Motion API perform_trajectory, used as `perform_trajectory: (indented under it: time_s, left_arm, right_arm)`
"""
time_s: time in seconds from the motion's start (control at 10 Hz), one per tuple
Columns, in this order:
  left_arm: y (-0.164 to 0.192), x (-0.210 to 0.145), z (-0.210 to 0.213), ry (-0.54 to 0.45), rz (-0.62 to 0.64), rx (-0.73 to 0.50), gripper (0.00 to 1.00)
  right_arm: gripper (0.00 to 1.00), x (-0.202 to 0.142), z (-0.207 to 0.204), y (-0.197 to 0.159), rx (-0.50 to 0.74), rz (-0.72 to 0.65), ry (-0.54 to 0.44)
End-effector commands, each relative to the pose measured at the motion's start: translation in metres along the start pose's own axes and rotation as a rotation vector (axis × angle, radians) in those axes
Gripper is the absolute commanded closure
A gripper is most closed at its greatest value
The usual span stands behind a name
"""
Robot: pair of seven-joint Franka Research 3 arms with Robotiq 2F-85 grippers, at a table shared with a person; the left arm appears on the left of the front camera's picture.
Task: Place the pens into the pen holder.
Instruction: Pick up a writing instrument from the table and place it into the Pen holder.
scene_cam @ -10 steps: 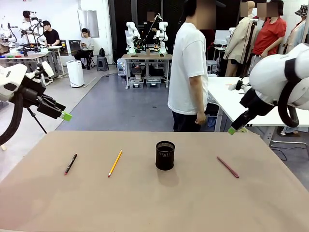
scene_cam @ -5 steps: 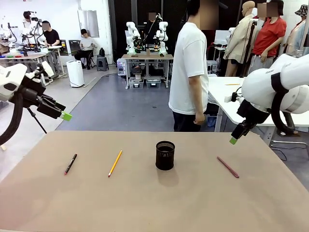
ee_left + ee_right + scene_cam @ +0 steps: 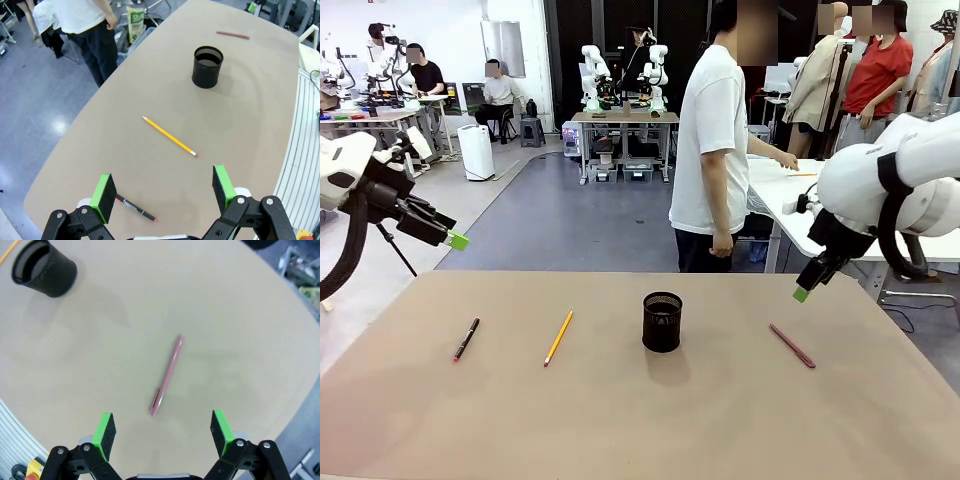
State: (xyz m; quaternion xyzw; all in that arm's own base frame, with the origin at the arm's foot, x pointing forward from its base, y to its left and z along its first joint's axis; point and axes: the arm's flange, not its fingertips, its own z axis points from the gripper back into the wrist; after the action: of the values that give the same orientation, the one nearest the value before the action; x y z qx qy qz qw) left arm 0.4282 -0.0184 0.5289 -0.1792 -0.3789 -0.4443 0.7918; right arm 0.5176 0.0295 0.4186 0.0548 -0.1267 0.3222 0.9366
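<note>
A black mesh pen holder (image 3: 662, 321) stands upright at the table's middle, also seen as the holder (image 3: 207, 66) and the holder (image 3: 44, 268). Three pens lie flat and apart: a black pen with a red tip (image 3: 466, 339) at the left, a yellow pencil (image 3: 558, 337) beside it, and a brownish-red pen (image 3: 792, 345) at the right. My left gripper (image 3: 162, 192) is open, high off the table's left side, over the black pen (image 3: 136, 209) and the pencil (image 3: 169, 136). Open too, my right gripper (image 3: 162, 430) hovers above the brownish-red pen (image 3: 167, 375).
A person in a white shirt (image 3: 712, 145) stands at the far edge of the tan table (image 3: 640, 410), turned toward a side table on the right. Bare tabletop surrounds the holder on all sides.
The right arm has moved down, bringing its gripper lower over the brownish-red pen. The person has raised an arm toward the side table. The left arm has stayed still.
</note>
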Motion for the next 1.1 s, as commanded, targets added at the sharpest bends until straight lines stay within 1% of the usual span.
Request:
perform_trajectory:
  time_s: [0.0,0.1,0.2,0.3,0.5,0.8,1.0]
  left_arm:
    - [0.001,0.0,0.0,-0.017,0.001,-0.009,0.0]
    - [0.001,0.0,0.0,-0.017,0.001,-0.009,0.0]
    - [0.001,0.0,0.0,-0.017,0.001,-0.009,0.0]
    - [0.001,0.0,0.0,-0.017,0.001,-0.009,0.0]
    - [0.001,0.0,0.0,-0.017,0.001,-0.009,0.0]
    - [0.001,0.0,0.0,-0.017,0.001,-0.009,0.0]
    - [0.001,0.0,0.0,-0.017,0.001,-0.009,0.0]
  right_arm:
    - [0.0,0.029,-0.027,-0.013,-0.023,-0.064,0.121]
    - [0.0,0.03,-0.039,-0.014,-0.01,-0.078,0.161]
    - [0.0,0.029,-0.054,-0.017,-0.029,-0.095,0.203]
    - [0.0,0.03,-0.068,-0.022,-0.034,-0.103,0.222]
    - [0.0,0.028,-0.091,-0.019,-0.038,-0.122,0.237]
    - [0.0,0.028,-0.11,-0.024,-0.047,-0.148,0.224]
    - [0.0,0.027,-0.125,-0.021,-0.033,-0.167,0.234]
